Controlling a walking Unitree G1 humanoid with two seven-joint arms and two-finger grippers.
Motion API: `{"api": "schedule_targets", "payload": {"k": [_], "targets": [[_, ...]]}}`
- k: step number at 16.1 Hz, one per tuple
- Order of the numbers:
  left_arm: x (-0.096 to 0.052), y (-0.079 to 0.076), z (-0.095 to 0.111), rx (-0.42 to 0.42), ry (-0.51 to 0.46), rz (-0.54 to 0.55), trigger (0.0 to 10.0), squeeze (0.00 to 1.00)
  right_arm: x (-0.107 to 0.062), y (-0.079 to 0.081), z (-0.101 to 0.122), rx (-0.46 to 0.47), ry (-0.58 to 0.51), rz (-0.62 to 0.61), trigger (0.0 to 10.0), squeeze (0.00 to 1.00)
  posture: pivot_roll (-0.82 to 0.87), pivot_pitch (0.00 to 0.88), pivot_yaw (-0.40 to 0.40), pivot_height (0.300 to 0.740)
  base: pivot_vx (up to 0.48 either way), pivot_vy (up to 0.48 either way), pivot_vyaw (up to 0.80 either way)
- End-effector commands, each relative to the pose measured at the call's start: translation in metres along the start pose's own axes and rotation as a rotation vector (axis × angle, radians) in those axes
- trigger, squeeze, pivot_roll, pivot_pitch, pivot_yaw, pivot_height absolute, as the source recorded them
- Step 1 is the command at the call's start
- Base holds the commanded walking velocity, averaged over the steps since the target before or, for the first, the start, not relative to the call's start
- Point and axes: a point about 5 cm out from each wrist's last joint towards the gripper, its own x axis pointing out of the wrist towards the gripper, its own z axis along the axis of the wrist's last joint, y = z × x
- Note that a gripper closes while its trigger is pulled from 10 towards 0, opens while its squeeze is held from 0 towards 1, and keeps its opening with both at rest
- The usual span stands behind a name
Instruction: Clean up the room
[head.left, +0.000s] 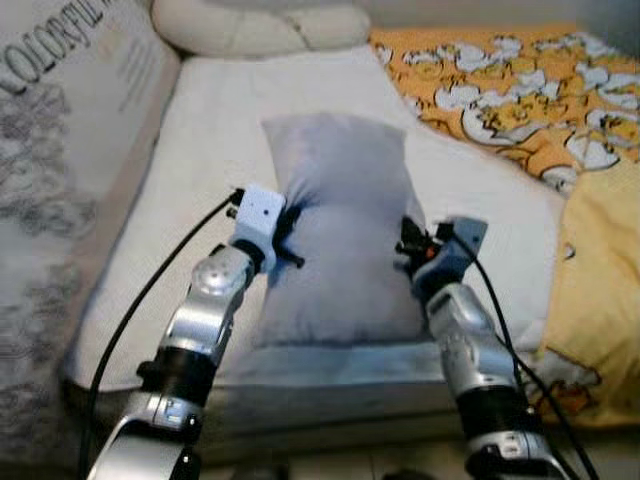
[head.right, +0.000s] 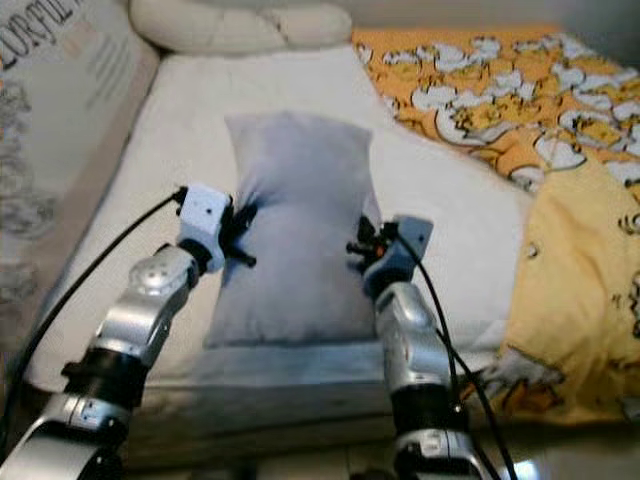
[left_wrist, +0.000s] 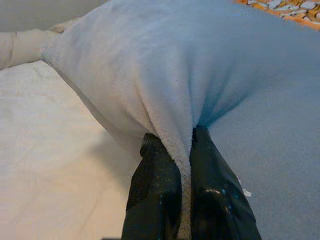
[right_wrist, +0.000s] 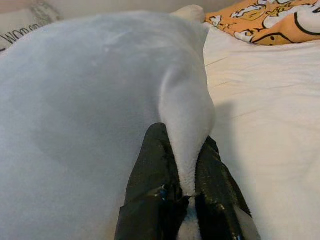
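I see a pale grey pillow (head.right: 298, 225) held up lengthwise above the white mattress (head.right: 170, 150). My left gripper (head.right: 238, 232) is gripping the pillow's left edge at mid-height; my right gripper (head.right: 362, 247) is gripping its right edge at about the same height. The fabric is pinched inward at both contact points. An orange patterned blanket (head.right: 480, 90) covers the bed's right side. A cream bolster (head.right: 235, 25) lies across the head of the bed. A printed cushion (head.right: 55, 110) leans at the left.
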Motion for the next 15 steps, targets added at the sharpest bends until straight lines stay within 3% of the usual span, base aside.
{"api": "schedule_targets", "payload": {"k": [1,5,11,15], "targets": [[-0.007,0.02,0.003,0.028,-0.012,0.086,10.0,0.0,0.002,-0.001,0.004,0.004,-0.012,-0.02,10.0,0.0,0.08,0.0,0.005,0.74,0.0,0.424,0.0],[-0.008,0.018,0.001,0.03,-0.005,0.084,10.0,0.0,-0.001,-0.001,0.004,0.024,-0.02,-0.018,10.0,0.0,0.07,0.0,0.009,0.74,0.0,0.423,0.0],[-0.004,0.008,0.006,0.04,-0.027,0.04,10.0,0.0,-0.004,-0.003,0.004,0.022,-0.017,-0.012,10.0,0.0,0.06,0.0,0.017,0.74,0.0,0.0,0.0],[-0.006,0.011,0.006,0.033,-0.027,0.045,10.0,0.0,-0.004,0.0,-0.001,0.01,0.025,0.023,10.0,0.0,0.06,0.0,0.013,0.74,0.0,0.0,0.0]]}}
